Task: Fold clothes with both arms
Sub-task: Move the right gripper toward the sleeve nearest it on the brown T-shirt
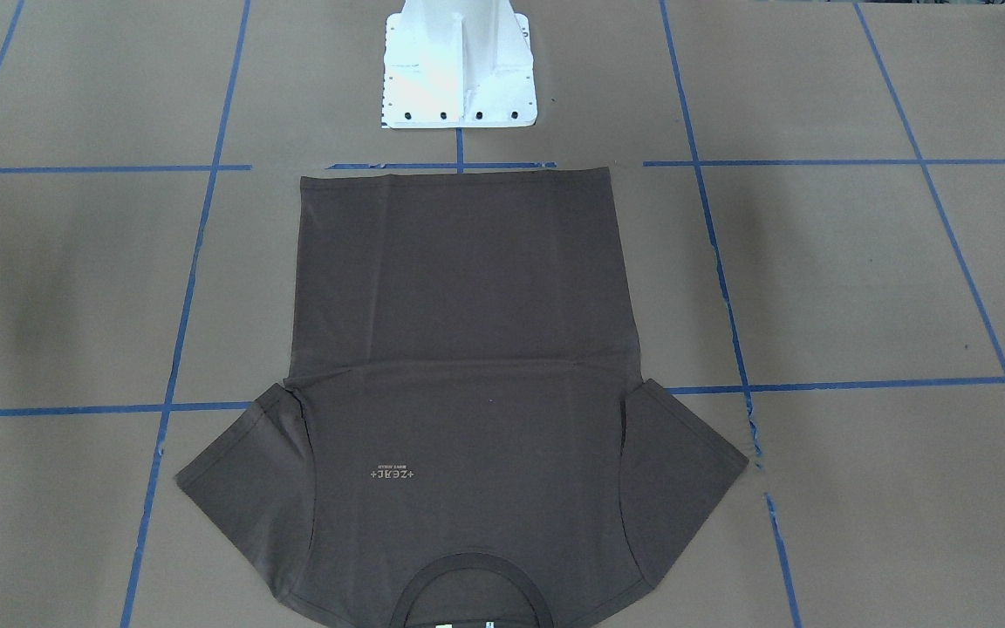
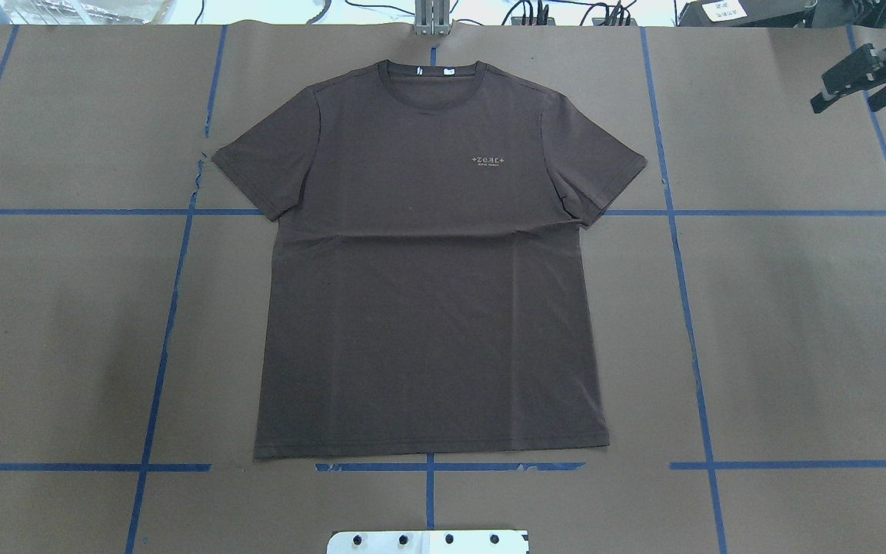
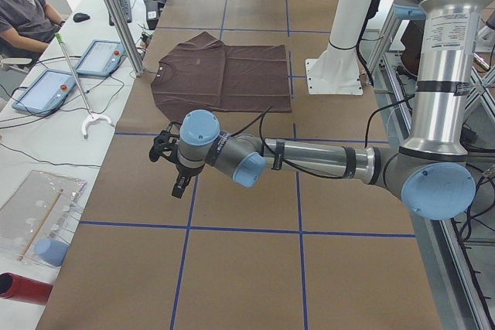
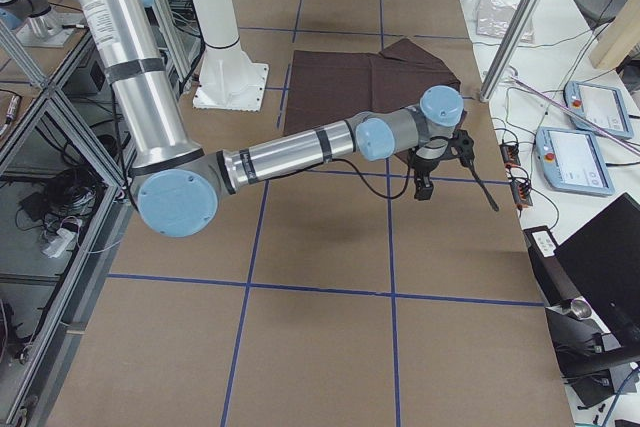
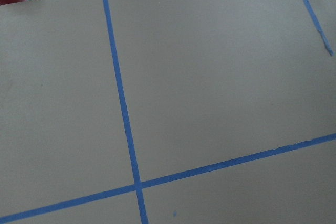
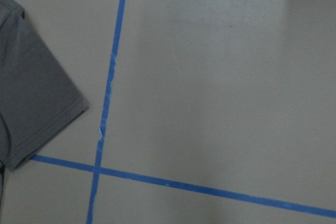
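Found the shirt [image 2: 428,292] spread flat and face up in the middle of the table [image 2: 797,346], nothing folded yet. Had the collar [image 2: 433,77] up near the far edge and the hem [image 2: 431,450] running straight, right beside the tape [image 2: 689,331] line in front of the pedestal [image 1: 459,61]. Showed a faint crease across the chest, otherwise smooth.

Both sleeves fanned out. Left sleeve [image 2: 266,161] ended just beside a lengthwise tape line, right sleeve [image 6: 37,93] stopped a little short of its own line, not touching it.

Loads of bare paper on both sides of the body edges, so plenty of room to come in from either flank. Less room past the collar, with the table edge close behind it.

Spotted the left gripper [image 3: 178,185] only in the side view, hanging over bare paper well apart from the shirt on the robot's left. Its jaws stood wide open.

Caught the right gripper [image 4: 424,187] out past the right sleeve near the far right corner, above the table and clear of the cloth. Had its jaws wide open too, and saw nothing in it.
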`<state>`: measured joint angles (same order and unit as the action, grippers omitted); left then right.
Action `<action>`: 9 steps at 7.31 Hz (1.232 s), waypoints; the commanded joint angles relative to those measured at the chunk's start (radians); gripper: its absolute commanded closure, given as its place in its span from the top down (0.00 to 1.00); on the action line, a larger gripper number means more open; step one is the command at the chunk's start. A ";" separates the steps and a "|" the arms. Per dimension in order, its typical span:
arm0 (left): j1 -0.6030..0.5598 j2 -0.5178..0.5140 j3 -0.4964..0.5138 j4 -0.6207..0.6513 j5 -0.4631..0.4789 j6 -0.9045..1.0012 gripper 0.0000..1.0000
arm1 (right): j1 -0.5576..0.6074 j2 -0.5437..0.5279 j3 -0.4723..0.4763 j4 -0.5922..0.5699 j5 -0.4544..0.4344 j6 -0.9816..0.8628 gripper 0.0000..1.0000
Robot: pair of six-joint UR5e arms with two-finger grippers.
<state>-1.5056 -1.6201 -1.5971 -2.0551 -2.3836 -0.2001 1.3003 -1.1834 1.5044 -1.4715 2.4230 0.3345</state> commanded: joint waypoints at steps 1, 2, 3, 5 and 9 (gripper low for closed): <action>0.021 -0.041 0.023 -0.020 0.001 -0.024 1.00 | -0.079 0.100 -0.187 0.251 -0.019 0.164 0.97; 0.021 -0.044 0.026 -0.019 0.003 -0.022 1.00 | -0.134 0.105 -0.251 0.405 -0.072 0.296 0.95; 0.021 -0.050 0.026 -0.019 0.004 -0.025 1.00 | -0.206 0.131 -0.283 0.472 -0.185 0.405 0.98; 0.021 -0.057 0.028 -0.019 0.001 -0.024 1.00 | -0.300 0.212 -0.370 0.471 -0.246 0.517 0.99; 0.019 -0.055 0.023 -0.019 0.000 -0.024 1.00 | -0.349 0.231 -0.412 0.467 -0.297 0.517 0.97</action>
<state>-1.4857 -1.6751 -1.5718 -2.0745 -2.3832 -0.2231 0.9645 -0.9646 1.1078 -1.0041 2.1379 0.8508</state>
